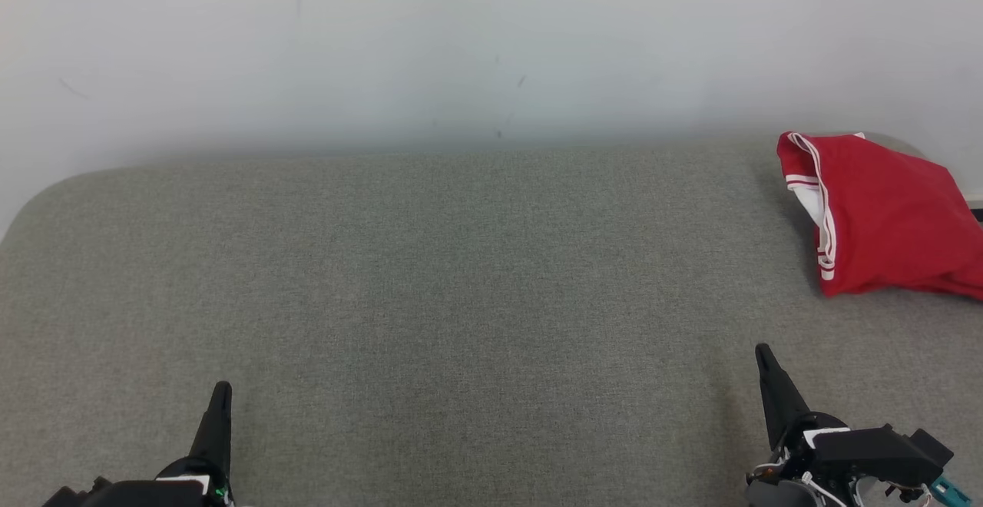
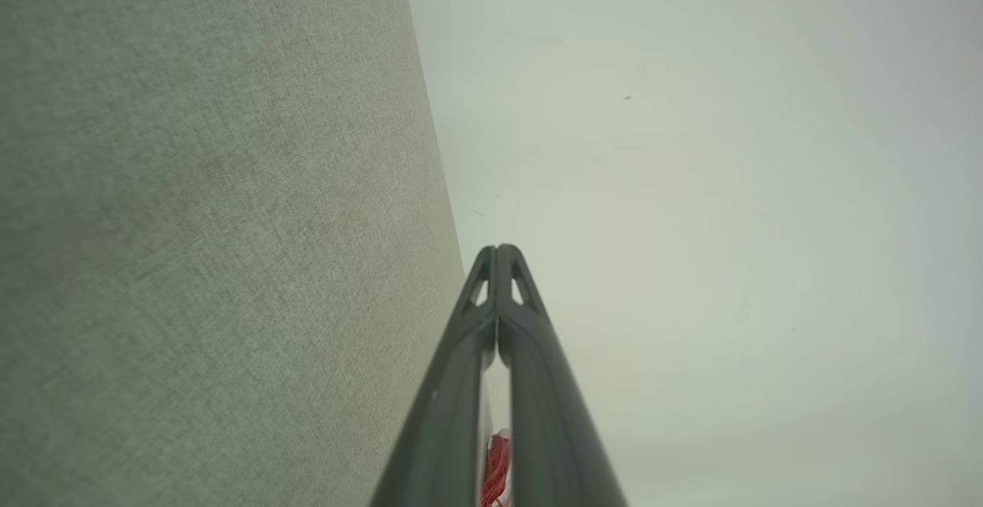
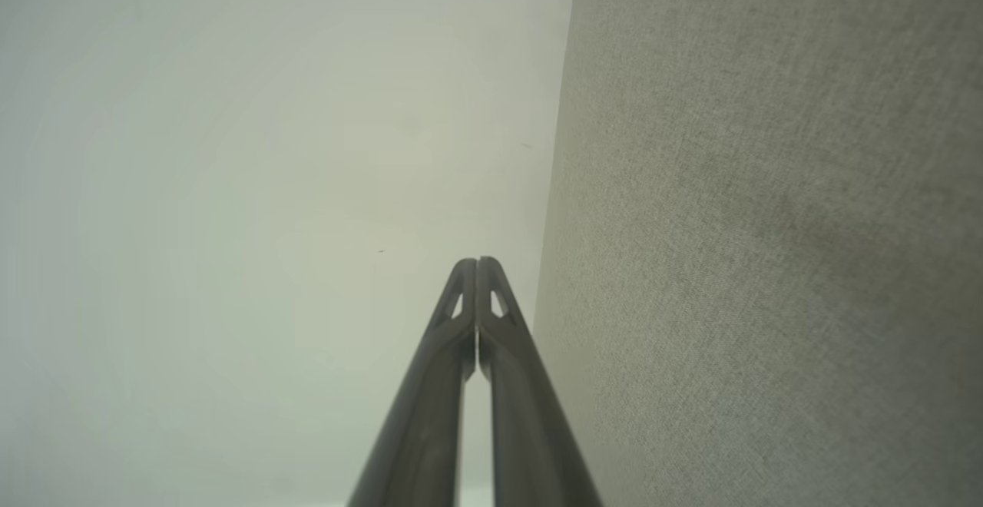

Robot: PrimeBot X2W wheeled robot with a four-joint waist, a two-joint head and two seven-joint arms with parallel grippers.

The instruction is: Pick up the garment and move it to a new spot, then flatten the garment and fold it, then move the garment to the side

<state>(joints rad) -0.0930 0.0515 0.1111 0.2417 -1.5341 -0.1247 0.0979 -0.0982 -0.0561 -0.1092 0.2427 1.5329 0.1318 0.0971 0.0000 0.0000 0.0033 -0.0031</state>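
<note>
Left gripper: low left, base cut off by the frame edge, fingers clenched tip to tip, empty.
Desk: grey fabric top, rounded far corners.
Right gripper: low right, clenched, empty.
Garment: red with white-striped trim, crumpled at the desk's far right corner, its right side cut off; well apart from both grippers.

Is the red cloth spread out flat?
No, not flat: the red garment lies doubled over and rumpled, far right on the grey surface.

Red garment w/ white-striped trim — loosely folded heap, lying at far right edge of grey tabletop, by wall.
</note>
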